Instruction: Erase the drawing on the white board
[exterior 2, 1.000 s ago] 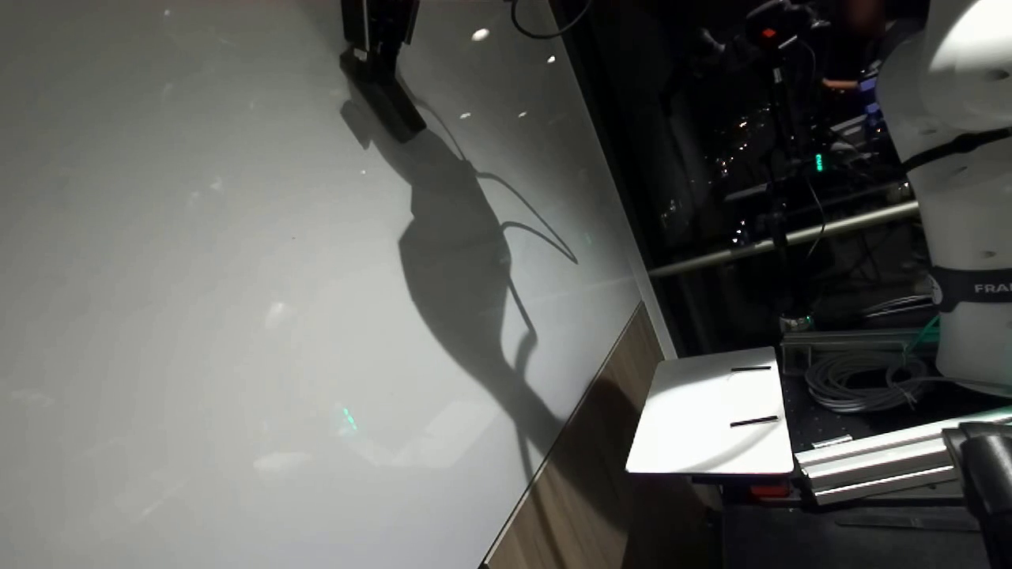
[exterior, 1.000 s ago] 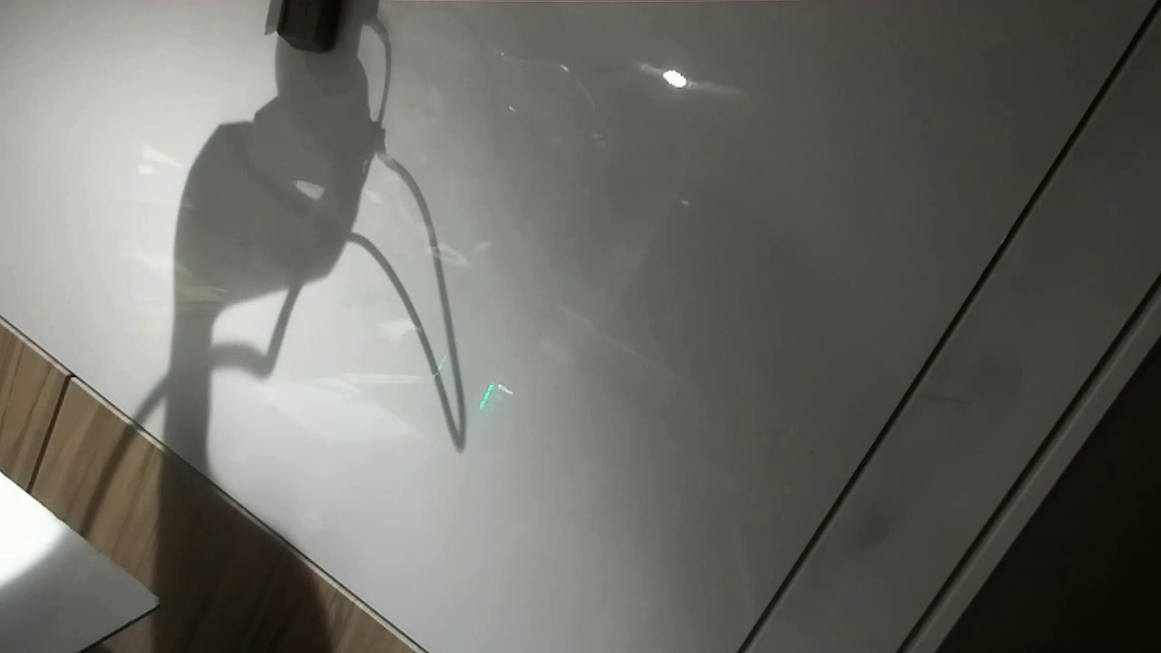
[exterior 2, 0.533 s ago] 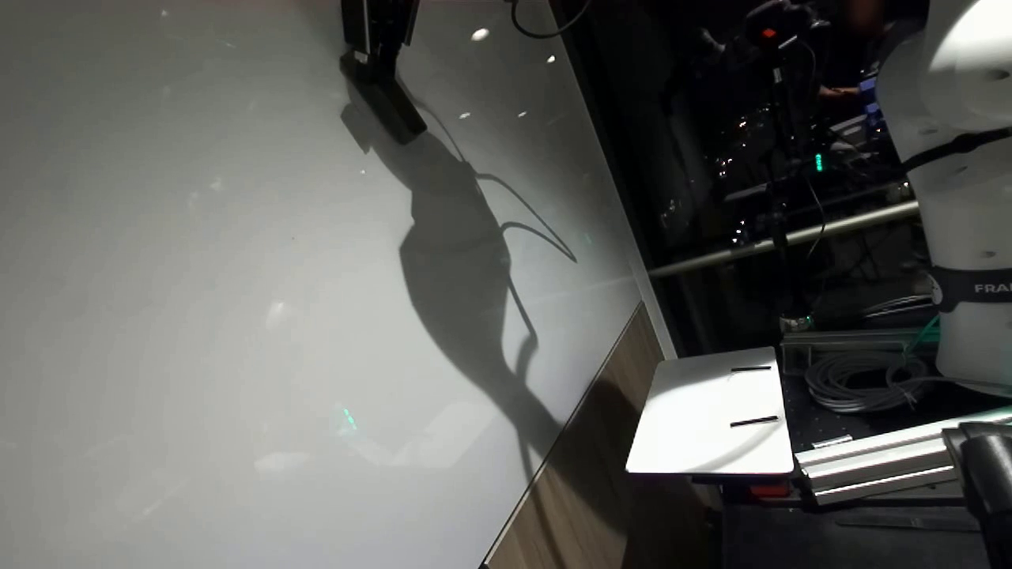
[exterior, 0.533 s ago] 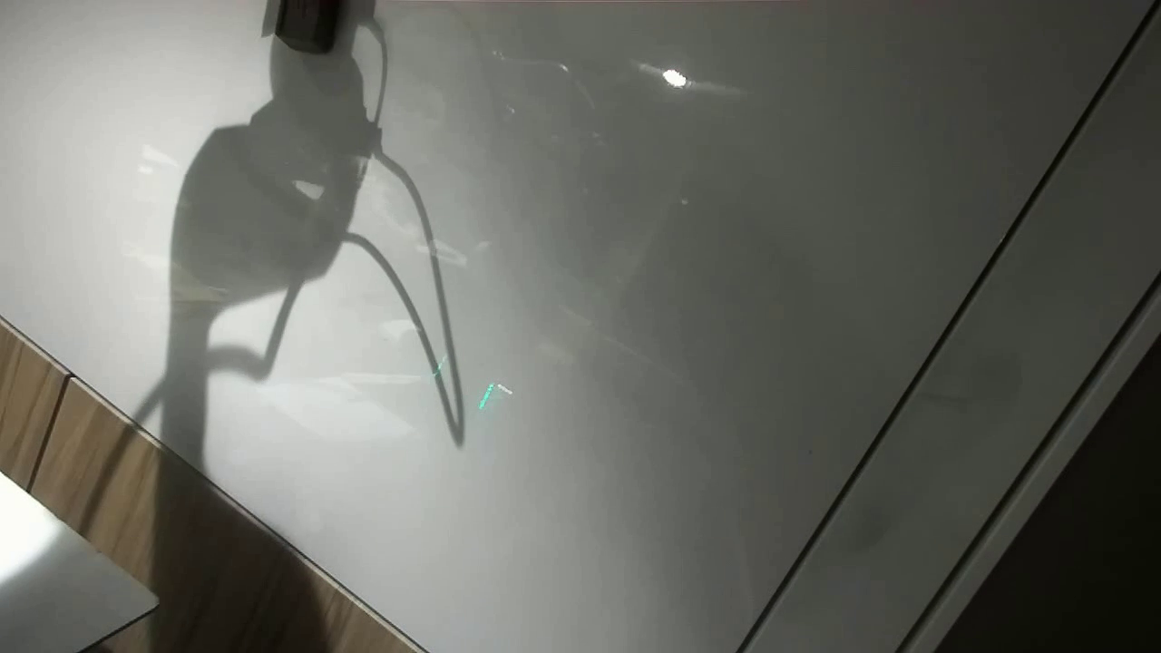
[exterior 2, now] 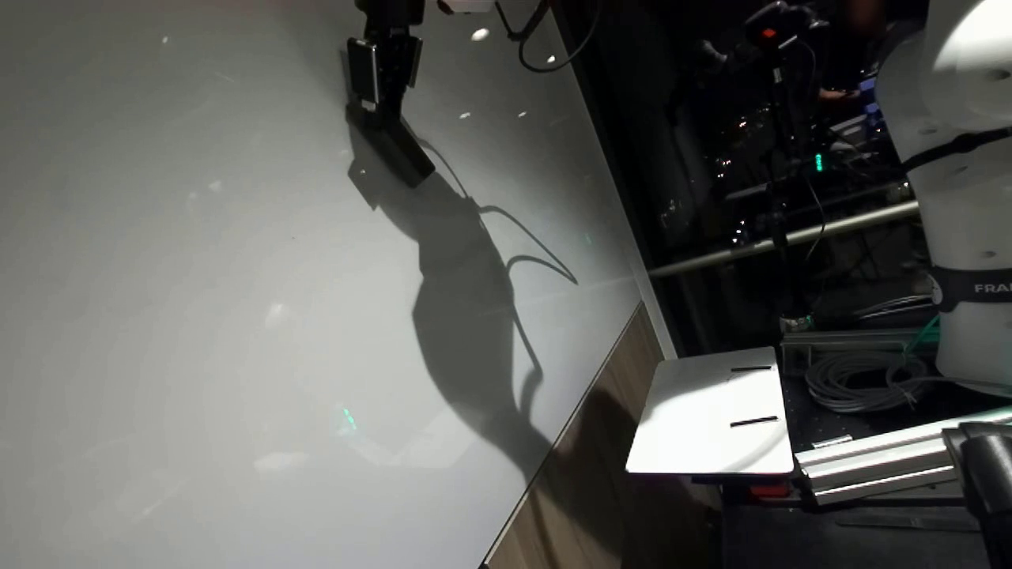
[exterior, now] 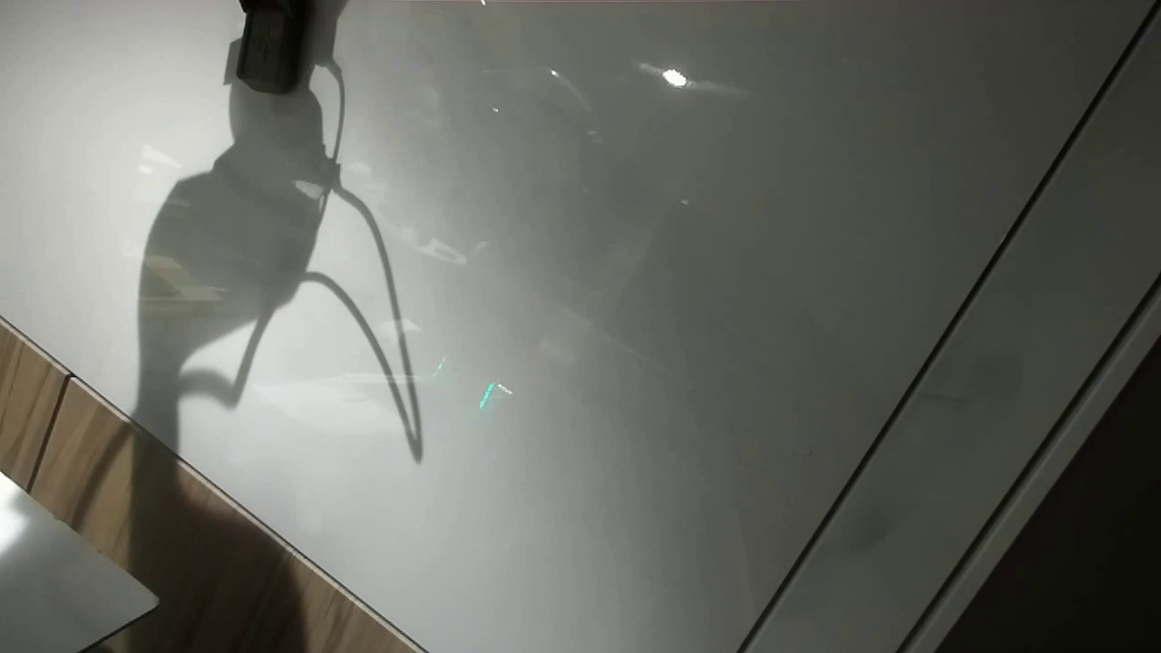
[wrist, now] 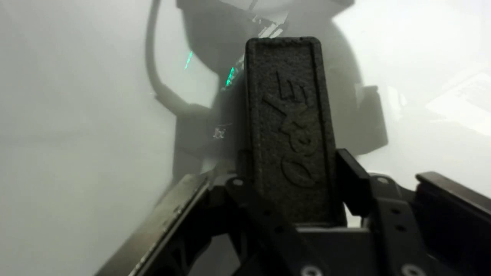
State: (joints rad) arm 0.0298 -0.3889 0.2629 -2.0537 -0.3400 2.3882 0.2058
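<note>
The white board (exterior 2: 198, 316) is a huge glossy grey-white surface that fills much of both exterior views. I cannot make out a drawing on it, only reflections, smudges and specks. A dark block-shaped eraser (wrist: 289, 115) with engraved lettering points away from me in the wrist view. My gripper (wrist: 294, 168) is shut on its sides, with a black finger (wrist: 355, 184) against the right side. In an exterior view the eraser (exterior 2: 407, 158) slants across the board near the top; whether it touches the surface I cannot tell. Its lower end (exterior: 272, 54) also shows at the top left in an exterior view.
The arm's shadow (exterior 2: 466, 316) falls across the board. A wooden strip (exterior: 227, 544) runs along one edge, and a pale flat plate (exterior 2: 704, 419) sits beyond it. The robot's white base (exterior 2: 972, 237) and coiled cable (exterior 2: 838, 387) are at the right. A cable (exterior 2: 553, 67) loops beside the gripper.
Over the last half second, gripper and eraser have moved down the picture in both exterior views, also leftward in one of them. The shadow has shifted along. The grip is unchanged.
</note>
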